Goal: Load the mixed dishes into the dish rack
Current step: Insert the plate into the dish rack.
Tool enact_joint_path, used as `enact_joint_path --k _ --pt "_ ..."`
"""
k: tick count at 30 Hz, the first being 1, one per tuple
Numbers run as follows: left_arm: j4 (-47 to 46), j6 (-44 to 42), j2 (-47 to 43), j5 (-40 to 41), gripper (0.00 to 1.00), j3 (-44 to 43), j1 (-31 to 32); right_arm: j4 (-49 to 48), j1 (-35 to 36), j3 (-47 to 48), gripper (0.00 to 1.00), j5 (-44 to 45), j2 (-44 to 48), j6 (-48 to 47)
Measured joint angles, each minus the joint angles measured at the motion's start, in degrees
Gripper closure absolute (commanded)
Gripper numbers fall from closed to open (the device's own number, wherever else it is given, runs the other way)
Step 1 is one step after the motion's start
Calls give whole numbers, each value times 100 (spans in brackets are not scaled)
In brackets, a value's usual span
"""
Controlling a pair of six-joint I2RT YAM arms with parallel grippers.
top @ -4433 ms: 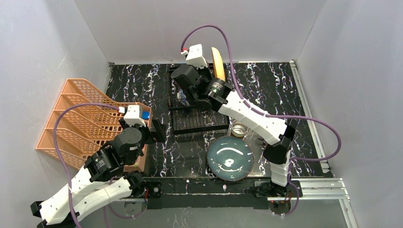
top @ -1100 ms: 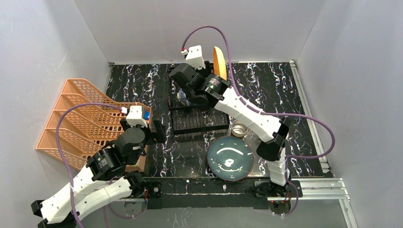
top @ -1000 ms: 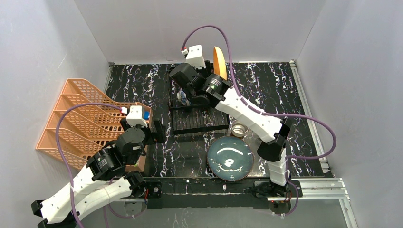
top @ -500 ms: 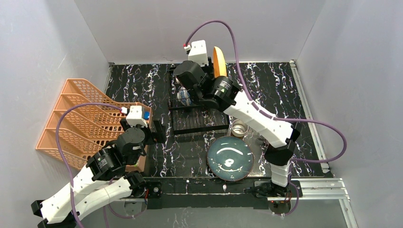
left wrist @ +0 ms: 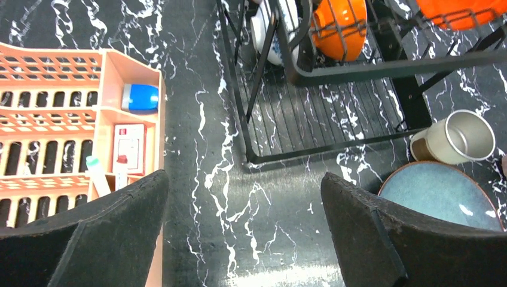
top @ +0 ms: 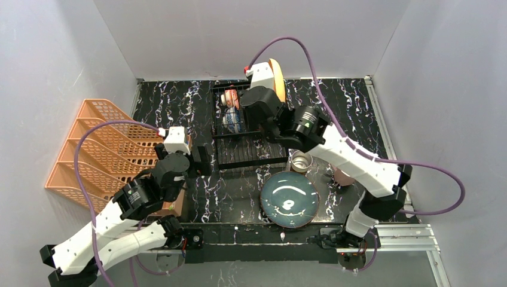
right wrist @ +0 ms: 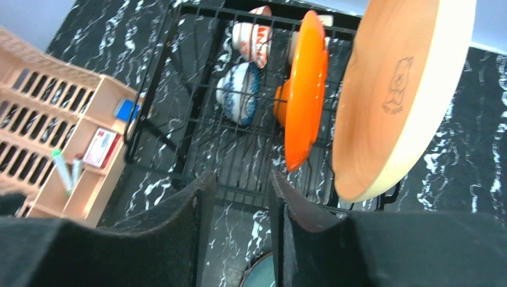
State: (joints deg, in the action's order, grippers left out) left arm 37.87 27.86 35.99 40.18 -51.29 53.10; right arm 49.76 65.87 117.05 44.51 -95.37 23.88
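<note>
**A:** How is the rack laid?

**B:** The rack [top: 248, 152] is set mid-tabletop [top: 167, 101], with its long axis running away from the arm bases. In its far part the yellow plate [right wrist: 400, 95] and the orange plate [right wrist: 305, 89] are stood on edge side by side, faces turned left and right. The blue bowl [right wrist: 239, 92] and the red bowl [right wrist: 254, 42] are tipped on their sides at the far left.

**A:** And outside it?

**B:** The grey-green plate [top: 290, 199] is laid flat near the front edge. The cup [top: 301, 160] is stood mouth up between that plate and the rack.

**A:** What is changed from half a second ago?

**B:** The right arm has been turned, so both bowls are uncovered. The left arm has hardly been moved.

**A:** The end effectors?

**B:** The right end effector [right wrist: 241, 185] is held above the rack, its fingers parted by a narrow gap with nothing between them. The left end effector [left wrist: 244, 185] is spread wide and empty by the rack's near left corner.

**A:** Room for moving?

**B:** Bare tabletop is seen between the rack and the orange lattice [top: 98, 143], and right of the rack up to the edge rail [top: 388, 143].
</note>
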Motion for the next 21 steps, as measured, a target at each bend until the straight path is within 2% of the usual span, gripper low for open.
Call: enact_joint_path --k 3,11,21 --pt "68 -63 334 136 12 -446 0 20 0 -245 61 -413 267 59" --pt "79 -562 1014 634 38 -1720 0 15 2 -1456 66 -1572 990 273" --pt "-409 -1416 1821 898 39 -2326 0 221 31 -2686 60 -1731 1670 780"
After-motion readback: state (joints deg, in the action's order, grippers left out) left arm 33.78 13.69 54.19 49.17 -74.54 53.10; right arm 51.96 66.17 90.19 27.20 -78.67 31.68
